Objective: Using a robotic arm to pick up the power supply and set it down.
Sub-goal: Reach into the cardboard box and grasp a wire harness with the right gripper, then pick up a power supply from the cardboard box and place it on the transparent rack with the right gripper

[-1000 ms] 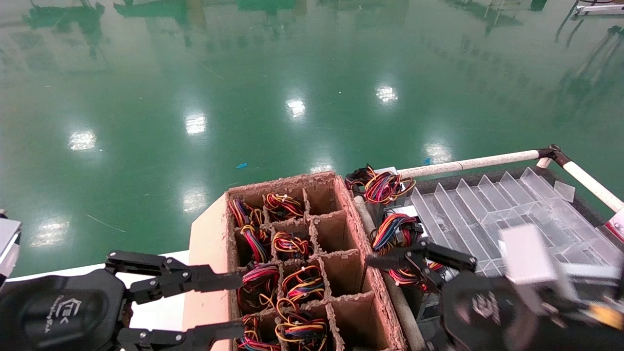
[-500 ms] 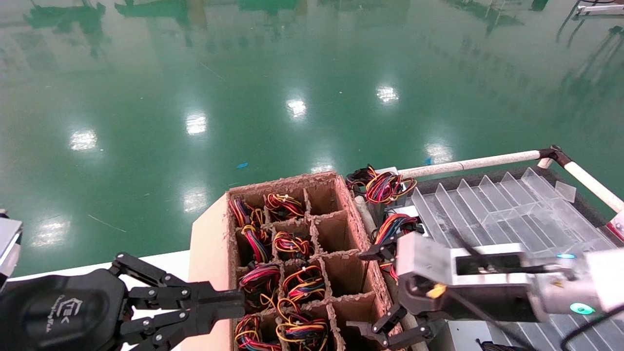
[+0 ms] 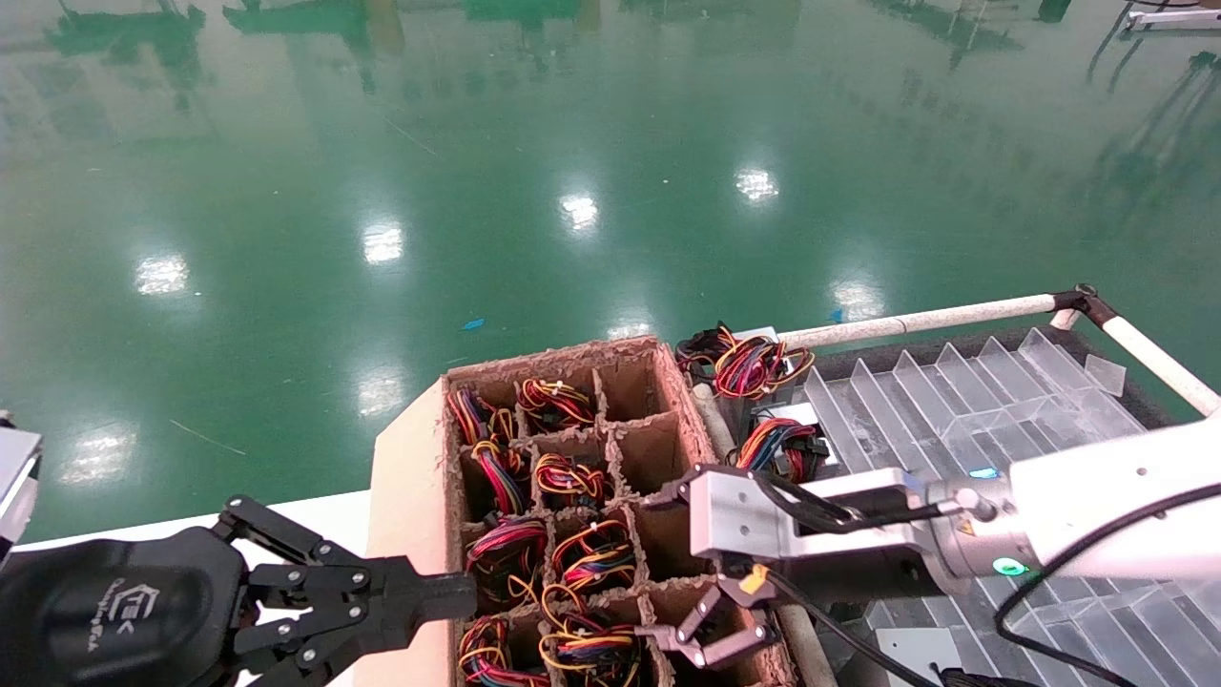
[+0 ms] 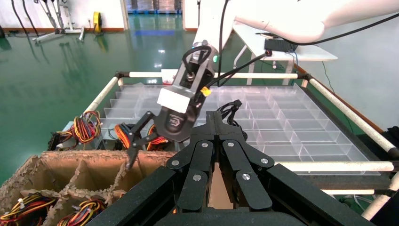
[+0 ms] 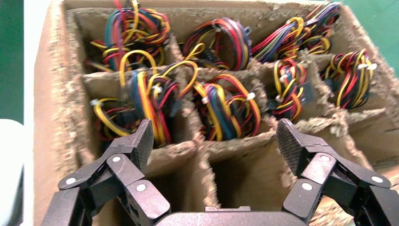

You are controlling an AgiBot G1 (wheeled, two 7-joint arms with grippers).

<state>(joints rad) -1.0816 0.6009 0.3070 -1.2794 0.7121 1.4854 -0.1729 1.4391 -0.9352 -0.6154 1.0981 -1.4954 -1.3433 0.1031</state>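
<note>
A glossy green floor [image 3: 572,143] is seen behind a divided cardboard box [image 3: 410,477] in the head view; a clear plastic tray [image 3: 1002,401] lies beside it. The right gripper [image 3: 701,634] is reached in over the box's near right cells, fingers spread and empty. The left gripper [image 3: 448,596] is held at the box's left wall, pinched together.

From the left wrist, frayed dividers are seen below the right gripper [image 4: 134,150].

From the right wrist, a power supply [image 5: 226,106], shown by its wire bundle, is seated in the middle column.
</note>
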